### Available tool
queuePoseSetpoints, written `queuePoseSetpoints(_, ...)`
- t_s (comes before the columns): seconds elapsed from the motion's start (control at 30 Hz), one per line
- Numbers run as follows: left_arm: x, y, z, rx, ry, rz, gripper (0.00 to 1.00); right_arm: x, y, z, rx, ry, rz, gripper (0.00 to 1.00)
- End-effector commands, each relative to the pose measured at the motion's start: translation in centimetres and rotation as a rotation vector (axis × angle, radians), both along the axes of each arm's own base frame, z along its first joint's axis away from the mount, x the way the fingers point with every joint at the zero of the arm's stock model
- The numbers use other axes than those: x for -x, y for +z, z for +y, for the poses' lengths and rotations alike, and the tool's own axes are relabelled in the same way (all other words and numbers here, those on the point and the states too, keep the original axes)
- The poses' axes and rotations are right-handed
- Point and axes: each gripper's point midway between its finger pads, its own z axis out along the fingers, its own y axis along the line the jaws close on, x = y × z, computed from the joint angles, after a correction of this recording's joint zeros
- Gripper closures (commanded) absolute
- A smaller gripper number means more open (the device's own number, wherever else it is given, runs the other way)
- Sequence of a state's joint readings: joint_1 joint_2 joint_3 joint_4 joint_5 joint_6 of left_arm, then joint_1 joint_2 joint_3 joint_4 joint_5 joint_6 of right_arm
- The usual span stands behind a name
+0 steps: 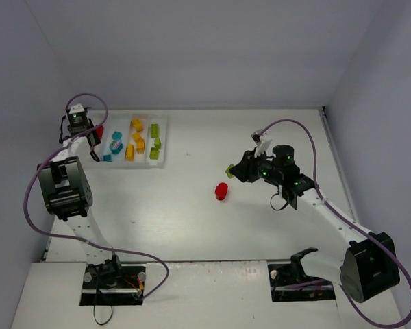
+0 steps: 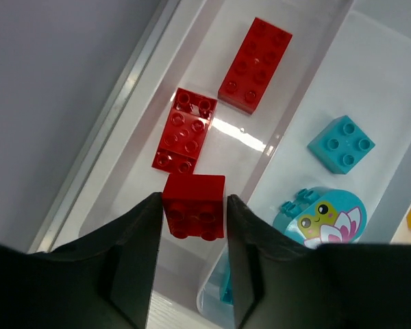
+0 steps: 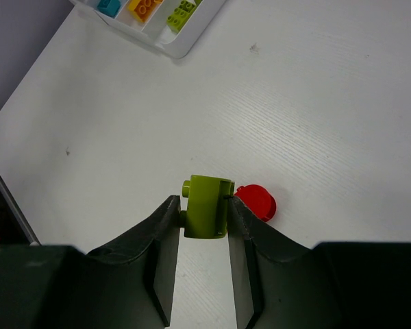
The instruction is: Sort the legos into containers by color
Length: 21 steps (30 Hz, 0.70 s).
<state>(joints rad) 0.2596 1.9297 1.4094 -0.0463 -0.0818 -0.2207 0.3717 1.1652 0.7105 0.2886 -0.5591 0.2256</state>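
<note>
The white tray (image 1: 164, 125) lies at the far left, with yellow bricks (image 1: 136, 140), lime green bricks (image 1: 154, 141) and cyan pieces (image 1: 114, 145) in its compartments. My left gripper (image 1: 93, 142) hangs over the leftmost compartment (image 2: 141, 171), opening above a small red brick (image 2: 194, 205). Two red bricks (image 2: 255, 65) (image 2: 183, 130) lie in that compartment. A cyan brick (image 2: 341, 142) and a cyan round piece with a face (image 2: 322, 212) lie in the one beside it. My right gripper (image 1: 234, 170) is shut on a lime green brick (image 3: 207, 205) above the table. A red round piece (image 3: 258, 202) lies just beside it.
The red round piece (image 1: 221, 191) sits alone mid-table, left of my right arm. The tray's near corner (image 3: 181, 46) shows at the top of the right wrist view. Grey walls close the table at the left, back and right.
</note>
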Motion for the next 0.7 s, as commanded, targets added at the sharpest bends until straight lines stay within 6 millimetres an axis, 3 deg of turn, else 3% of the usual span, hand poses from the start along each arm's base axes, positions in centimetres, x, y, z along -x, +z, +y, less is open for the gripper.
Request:
queuePoseSetpoints(0.0, -1.9, 4.6, -0.4, -0.002, -0.022, -0.112, 0.62, -0.8, 2.6, 0.5, -0.043, 0.024, -0.105, 1.00)
queuePoseSetpoints(0.07, -1.8, 4.5, -0.5, 0.010, -0.028, -0.109, 0.53, -0.8, 2.4, 0.6, -0.044, 0.028, -0.099, 1.00)
queuePoseSetpoints(0.23, -1.1, 4.5, -1.2, 0.035, -0.041, -0.109, 0.45, -0.9, 2.5, 0.6, -0.045, 0.028, -0.102, 1.00)
queuePoseSetpoints(0.33, -0.2, 5.5, -2.1, 0.043, -0.058, -0.127, 0.43, -1.0, 2.9, 0.7, -0.054, 0.028, -0.100, 1.00)
queuePoseSetpoints(0.37, 0.0, 7.5, -2.9, 0.051, -0.087, -0.179, 0.42, -0.9, 3.2, 0.9, -0.068, 0.031, -0.093, 1.00)
queuePoseSetpoints(0.47, 1.1, 11.2, -6.9, 0.028, -0.208, -0.273, 0.39, -1.1, 4.1, 1.2, -0.098, 0.023, -0.082, 1.00)
queuePoseSetpoints(0.5, 1.2, 11.9, -9.9, 0.014, -0.280, -0.282, 0.37, -1.3, 4.6, 1.3, -0.108, 0.022, -0.080, 1.00)
queuePoseSetpoints(0.53, 2.1, 14.4, -11.8, -0.017, -0.323, -0.326, 0.37, -1.4, 4.7, 1.3, -0.115, 0.017, -0.074, 1.00)
queuePoseSetpoints(0.57, 2.9, 14.6, -13.3, -0.074, -0.375, -0.318, 0.36, -1.5, 4.9, 1.4, -0.124, 0.016, -0.067, 1.00)
queuePoseSetpoints(0.6, 3.5, 15.3, -17.7, -0.090, -0.489, -0.336, 0.36, -1.6, 5.1, 1.6, -0.139, 0.014, -0.053, 1.00)
queuePoseSetpoints(0.63, 4.9, 17.5, -19.7, -0.117, -0.552, -0.392, 0.36, -1.6, 5.4, 1.7, -0.148, 0.018, -0.050, 1.00)
queuePoseSetpoints(0.67, 6.0, 17.1, -22.0, -0.158, -0.654, -0.396, 0.36, -1.6, 5.6, 1.8, -0.157, 0.023, -0.049, 1.00)
